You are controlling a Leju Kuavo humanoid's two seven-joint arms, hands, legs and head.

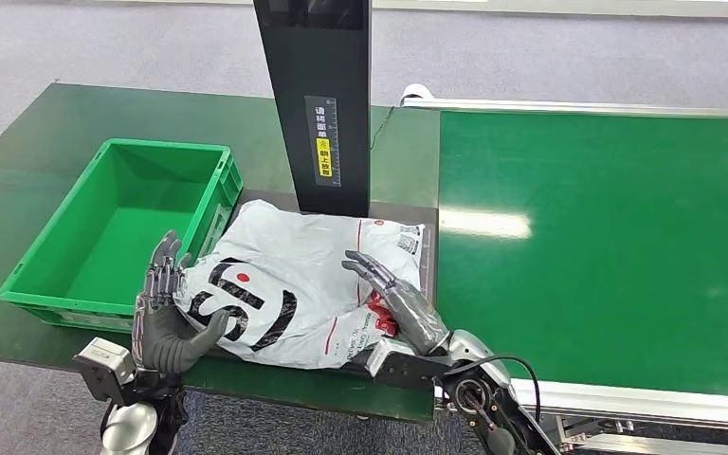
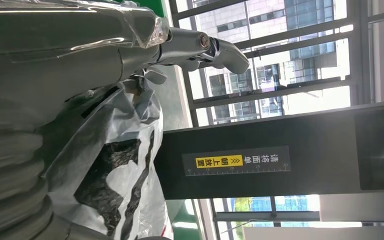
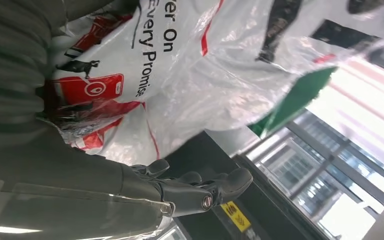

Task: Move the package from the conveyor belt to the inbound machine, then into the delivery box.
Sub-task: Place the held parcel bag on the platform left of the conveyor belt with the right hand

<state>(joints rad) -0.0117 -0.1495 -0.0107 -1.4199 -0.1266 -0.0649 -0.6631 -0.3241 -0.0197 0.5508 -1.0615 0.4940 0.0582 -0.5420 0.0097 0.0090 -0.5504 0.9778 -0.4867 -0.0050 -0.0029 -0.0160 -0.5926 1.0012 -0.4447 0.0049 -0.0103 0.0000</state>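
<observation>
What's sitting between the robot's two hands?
The white plastic package, seen in the head view, lies between the left hand and right hand.

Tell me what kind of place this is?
Probably a parcel-sorting station: a green conveyor runs alongside a black scanner post, with a poly-bag package on its platform and a green crate beside it.

The package (image 3: pixel 190 65) beside the right hand (image 3: pixel 130 190) bears black print reading "Every Promise" and, partly cut off, "On". Beyond the hands, the inbound machine's (image 2: pixel 280 160) black column carries a yellow label with Chinese characters "朝上放置" beside "请将面单".
</observation>
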